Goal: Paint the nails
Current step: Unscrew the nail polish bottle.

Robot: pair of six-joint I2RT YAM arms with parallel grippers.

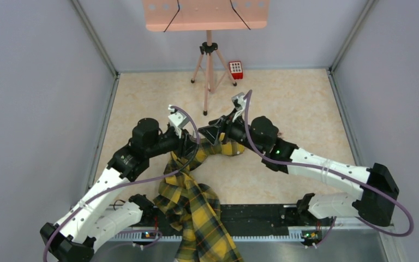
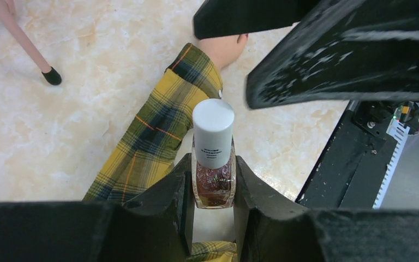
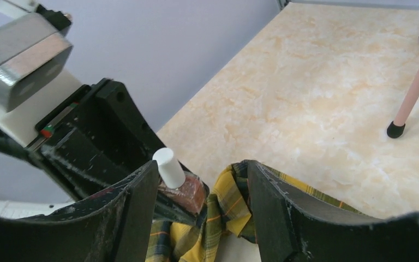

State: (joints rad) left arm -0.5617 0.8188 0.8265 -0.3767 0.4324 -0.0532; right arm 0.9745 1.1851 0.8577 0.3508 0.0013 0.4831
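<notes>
Nails are hidden from above, beyond the plaid sleeve (image 1: 196, 202) mid-table. Left wrist: left gripper (image 2: 211, 164) pinches an upright polish bottle (image 2: 213, 185), capped white, dark red polish inside; mannequin hand (image 2: 223, 50) beyond, fingertips covered. Right wrist: right gripper (image 3: 201, 165) spread, still short of the cap (image 3: 169, 166).

The pale pinkish mannequin hand (image 2: 225, 50) is lying on the tabletop (image 2: 60, 136), poking from its yellow-black plaid sleeve (image 2: 158, 131), its nails hidden. The white-capped, dark red nail polish bottle (image 2: 213, 158) is standing upright, clamped in the left gripper (image 2: 213, 170).
</notes>
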